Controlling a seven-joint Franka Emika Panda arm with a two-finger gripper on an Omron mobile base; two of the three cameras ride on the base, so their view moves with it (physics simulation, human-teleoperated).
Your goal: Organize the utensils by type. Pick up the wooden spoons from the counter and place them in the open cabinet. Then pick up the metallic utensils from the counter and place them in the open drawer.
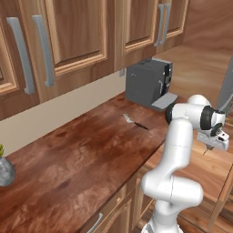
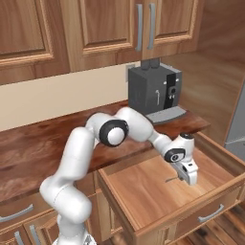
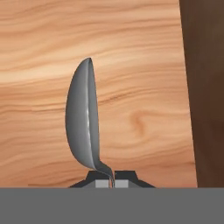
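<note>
The grey metal spoon (image 3: 83,120) is right up close in the hand view. Its bowl sticks out in front, turned on its edge. The end effector (image 3: 111,178) is pinched tight on the thin handle, with its two dark tips pressed against it.

Under the spoon is the flat light wood bottom of the open drawer (image 2: 143,189). In the right base view the end effector (image 2: 187,178) points down inside the drawer, and the spoon (image 2: 171,180) shows as a thin grey line just above the wood. I cannot tell if the spoon touches the bottom.

The drawer is pulled out below the edge of the tabletop (image 1: 77,154). On the tabletop lies a small thing with a pale end and a dark handle (image 1: 135,122), near the grey coffee machine (image 1: 148,82). A grey round pot (image 1: 5,172) stands at the far left.
</note>
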